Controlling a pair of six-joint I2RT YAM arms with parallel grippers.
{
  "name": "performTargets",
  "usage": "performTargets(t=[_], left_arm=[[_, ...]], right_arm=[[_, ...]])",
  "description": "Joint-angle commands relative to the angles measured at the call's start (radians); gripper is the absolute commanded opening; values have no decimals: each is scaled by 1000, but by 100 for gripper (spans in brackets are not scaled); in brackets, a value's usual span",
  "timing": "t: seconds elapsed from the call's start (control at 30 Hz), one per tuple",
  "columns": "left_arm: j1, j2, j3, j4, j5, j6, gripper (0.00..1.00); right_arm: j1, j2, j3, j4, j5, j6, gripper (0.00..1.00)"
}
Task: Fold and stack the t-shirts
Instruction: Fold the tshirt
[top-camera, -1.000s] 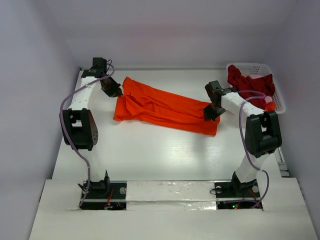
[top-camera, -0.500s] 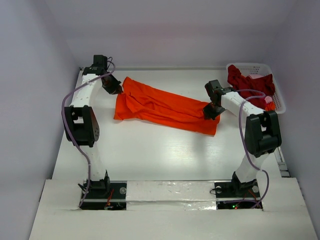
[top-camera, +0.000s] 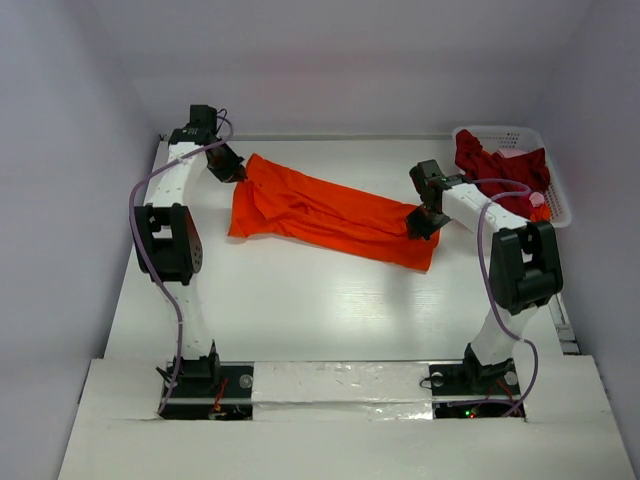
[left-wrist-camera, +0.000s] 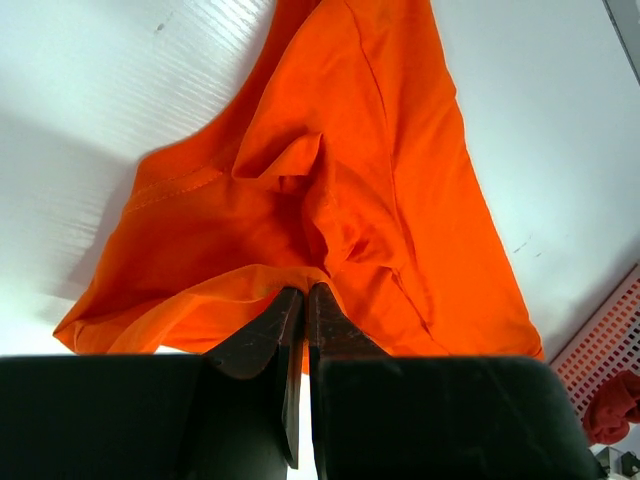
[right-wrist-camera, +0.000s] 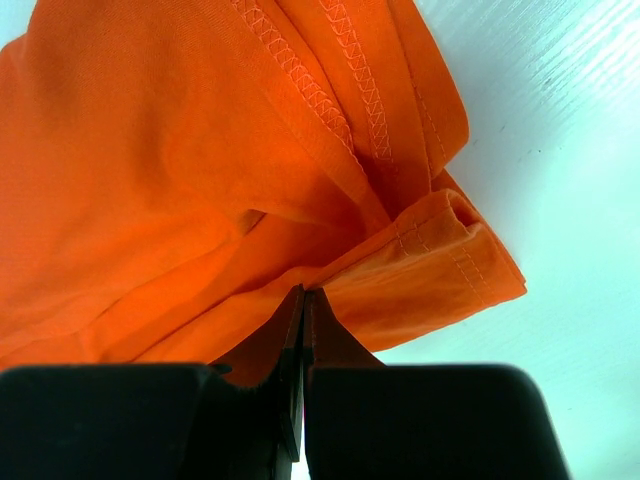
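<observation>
Jaws of my left gripper (top-camera: 238, 172) pinch tight on the far-left corner of the orange t-shirt (top-camera: 325, 212), my right gripper (top-camera: 420, 222) clamps its right-hand hem, the cloth spread between them on the table (top-camera: 300, 300), while the dark red t-shirt (top-camera: 495, 165) sits, seemingly crumpled, in the basket (top-camera: 558, 205).

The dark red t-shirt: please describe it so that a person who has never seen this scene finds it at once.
Look at the far right corner of the white table, where a white lattice basket stands. The dark red t-shirt lies crumpled inside it. Unlike the bright orange t-shirt, stretched out on the table, it is darker and bunched in a heap.
</observation>
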Motion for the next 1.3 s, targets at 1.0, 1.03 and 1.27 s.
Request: performTargets(t=[1.0, 1.03, 1.27], left_arm=[[-13, 139, 86, 87, 34, 29, 0], [-13, 142, 89, 88, 31, 27, 0], [-4, 175, 129, 104, 10, 12, 0]], right_arm=[[-7, 61, 83, 14, 46, -43, 0], [-7, 62, 84, 11, 48, -45, 0], [-7, 67, 89, 14, 48, -56, 0]])
